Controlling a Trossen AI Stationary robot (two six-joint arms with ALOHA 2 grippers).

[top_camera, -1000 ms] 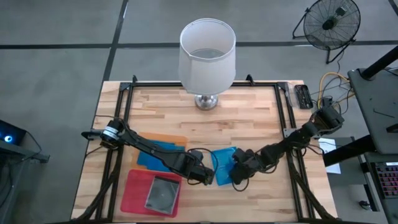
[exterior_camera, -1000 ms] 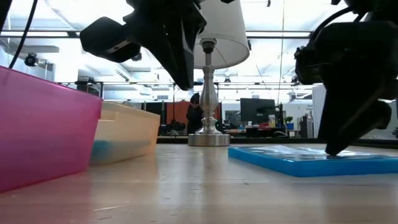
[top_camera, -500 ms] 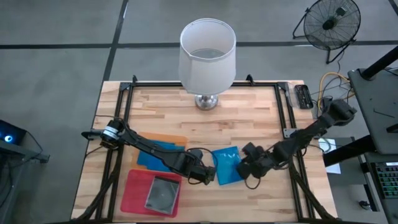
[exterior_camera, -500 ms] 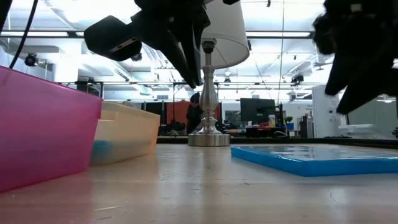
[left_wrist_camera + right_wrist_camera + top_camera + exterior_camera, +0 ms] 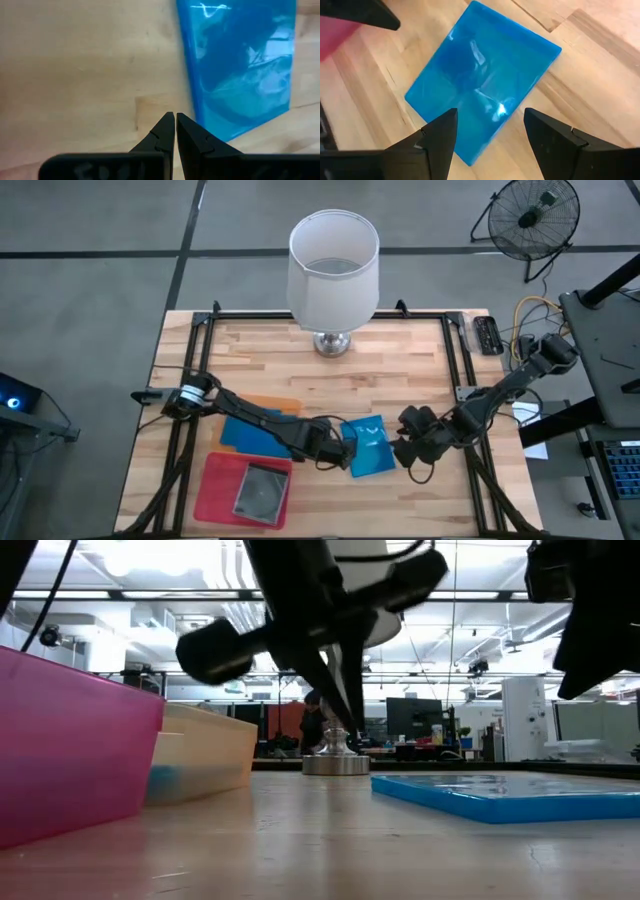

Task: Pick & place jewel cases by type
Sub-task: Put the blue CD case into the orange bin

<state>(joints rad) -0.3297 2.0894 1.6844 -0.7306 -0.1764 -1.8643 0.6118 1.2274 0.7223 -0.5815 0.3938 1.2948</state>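
Note:
One blue jewel case (image 5: pixel 368 445) (image 5: pixel 480 85) (image 5: pixel 240 70) lies flat on the wooden table. My left gripper (image 5: pixel 343 459) (image 5: pixel 175 122) is shut and points down just off the case's left edge, above the table (image 5: pixel 352 725). My right gripper (image 5: pixel 405 450) (image 5: pixel 490 132) hangs open above the case's right side, clear of it. A dark grey jewel case (image 5: pixel 262 490) lies in the pink tray (image 5: pixel 212 480). More blue jewel cases (image 5: pixel 245 436) lie in the orange tray (image 5: pixel 272 402).
A lamp with a white shade (image 5: pixel 333 265) stands at the table's far edge, its metal base (image 5: pixel 335 762) behind the left gripper in the low view. The pink tray (image 5: pixel 70 740) and the orange tray (image 5: pixel 210 745) fill the near left. Bare wood lies between lamp and case.
My right gripper has risen off the blue jewel case and drawn back toward the table's right edge, its fingers still apart. My left gripper has moved right toward the case, sunk a little and rolled about its own axis, staying shut.

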